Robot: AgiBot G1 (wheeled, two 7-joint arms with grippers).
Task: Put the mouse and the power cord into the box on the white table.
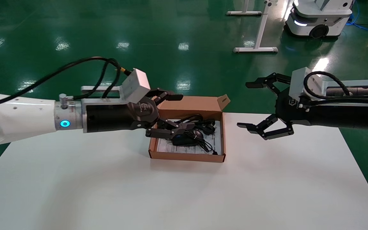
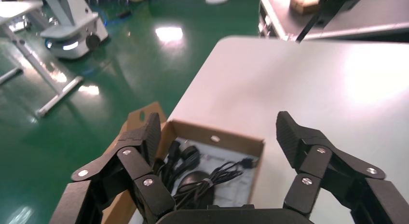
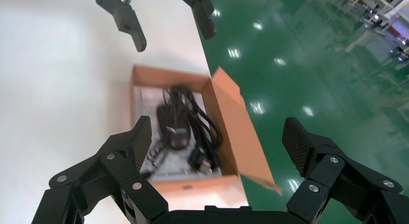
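My left gripper (image 1: 164, 113) hangs over the box's (image 1: 188, 156) left edge, fingers spread and empty; the mouse (image 1: 187, 138) and power cord (image 1: 200, 123) lie inside it on the white table (image 1: 107, 191); I should lift straight up to avoid snagging wires; my right gripper (image 1: 260, 105) waits right of the box, spread too.

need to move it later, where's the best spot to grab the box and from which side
Probably the box's near wall, from above: it is a thin upright edge the jaws can straddle, with bare white table in front. The far side carries the raised flap, and the mouse and power cord fill the middle.
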